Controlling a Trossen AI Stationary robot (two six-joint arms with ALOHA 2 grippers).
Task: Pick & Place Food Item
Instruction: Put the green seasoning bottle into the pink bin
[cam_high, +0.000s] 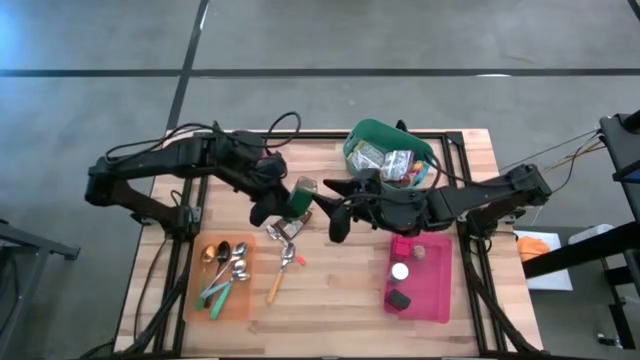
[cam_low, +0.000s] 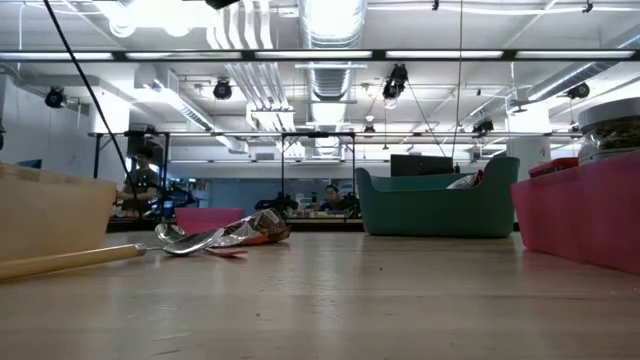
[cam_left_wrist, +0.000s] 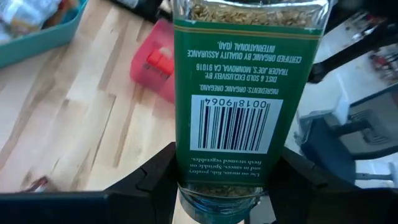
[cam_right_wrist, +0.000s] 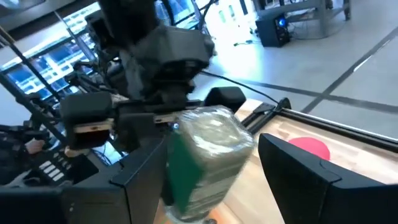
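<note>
A glass spice jar (cam_high: 300, 196) with a green label and dried herbs inside hangs above the middle of the table, between my two grippers. My left gripper (cam_high: 272, 207) comes from the table's left and is shut on it. My right gripper (cam_right_wrist: 214, 180) comes from the right and stands open, its fingers on either side of the jar's glass base end (cam_right_wrist: 214, 134). One of those fingers (cam_right_wrist: 298, 168) shows a clear gap to the jar. The low view shows neither gripper and not the jar. My left gripper pinches the jar (cam_left_wrist: 227, 124) between its two fingers at the upper part of the label, near the cap end (cam_left_wrist: 217, 196). The jar is lifted clear of the table, and its glass base points away toward the right gripper. My right gripper has one finger (cam_right_wrist: 146, 177) close against the jar's side; whether it touches I cannot tell.
A green bin (cam_high: 372, 135) of food packets stands at the far middle-right. A pink tray (cam_high: 435, 290) with small items lies near right, and an orange tray (cam_high: 195, 300) of spoons near left. Loose utensils and a wrapper (cam_high: 285, 240) lie below the jar.
</note>
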